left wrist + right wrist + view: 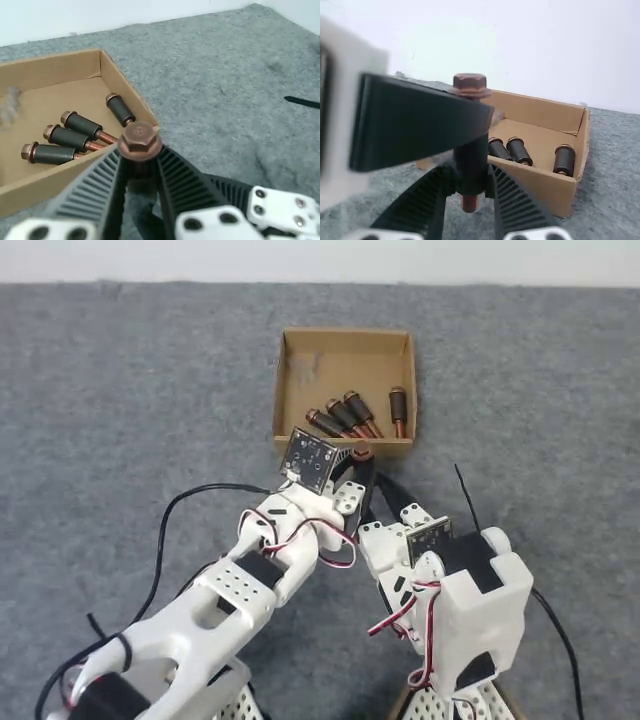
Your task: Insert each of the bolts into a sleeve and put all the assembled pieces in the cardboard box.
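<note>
4 sleeved bolts (pixel 343 416) in cardboard box (pixel 345 334), 5th bolt (pixel 141 141) upright outside

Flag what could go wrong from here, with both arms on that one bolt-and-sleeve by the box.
1. The left gripper and right gripper both clamp the same assembled piece. If either arm moves before the other lets go, the bolt may be pulled from its sleeve.
2. The piece hangs at the near wall of the cardboard box, not clearly over its floor. Released here, it may land on the carpet.
</note>
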You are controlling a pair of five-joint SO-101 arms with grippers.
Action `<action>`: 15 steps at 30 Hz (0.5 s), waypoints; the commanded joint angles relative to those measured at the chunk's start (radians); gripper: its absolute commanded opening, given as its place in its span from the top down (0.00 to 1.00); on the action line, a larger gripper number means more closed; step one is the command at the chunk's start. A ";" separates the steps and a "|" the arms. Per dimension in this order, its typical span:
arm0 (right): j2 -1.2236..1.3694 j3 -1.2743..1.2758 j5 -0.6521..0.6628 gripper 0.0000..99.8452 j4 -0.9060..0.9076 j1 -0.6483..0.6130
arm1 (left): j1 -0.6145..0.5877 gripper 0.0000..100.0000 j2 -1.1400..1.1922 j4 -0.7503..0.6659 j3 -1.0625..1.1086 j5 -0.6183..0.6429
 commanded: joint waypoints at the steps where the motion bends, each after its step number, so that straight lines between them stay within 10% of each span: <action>1: -0.007 0.015 -0.008 0.99 -0.025 0.005 | -0.002 0.99 -0.018 -0.006 0.019 0.012; 15: -0.007 0.015 -0.008 0.99 -0.025 0.007 | -0.034 0.80 -0.018 -0.005 0.056 0.014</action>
